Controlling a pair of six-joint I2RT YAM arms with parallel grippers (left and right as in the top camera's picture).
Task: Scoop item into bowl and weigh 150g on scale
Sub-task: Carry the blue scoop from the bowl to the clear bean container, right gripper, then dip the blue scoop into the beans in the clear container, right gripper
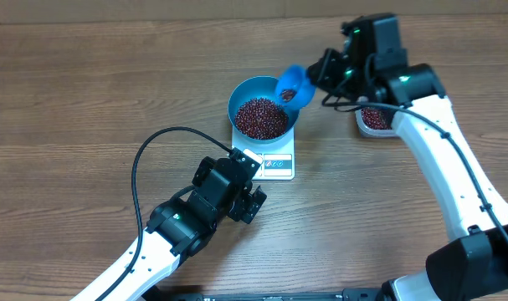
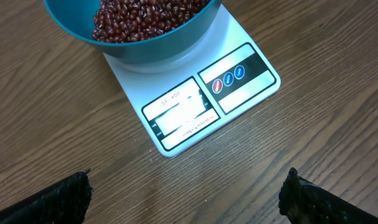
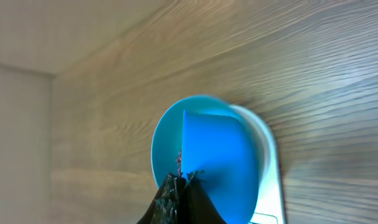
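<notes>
Overhead: right gripper (image 1: 315, 77) clamps scoop (image 1: 291, 84) over beans (image 1: 259, 117) in bowl (image 1: 247, 87) | left wrist: scale (image 2: 235, 40) with buttons (image 2: 228, 78), left gripper (image 2: 185, 190) wide.

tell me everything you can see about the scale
The scale is a small flat white rectangle, plastic by its look, lying level on the wooden table. Its uncovered edge carries a display window, washed out by glare and unreadable, and a panel with one red and two blue round buttons. The blue bowl of beans stands on its far part; nothing else touches it.
</notes>
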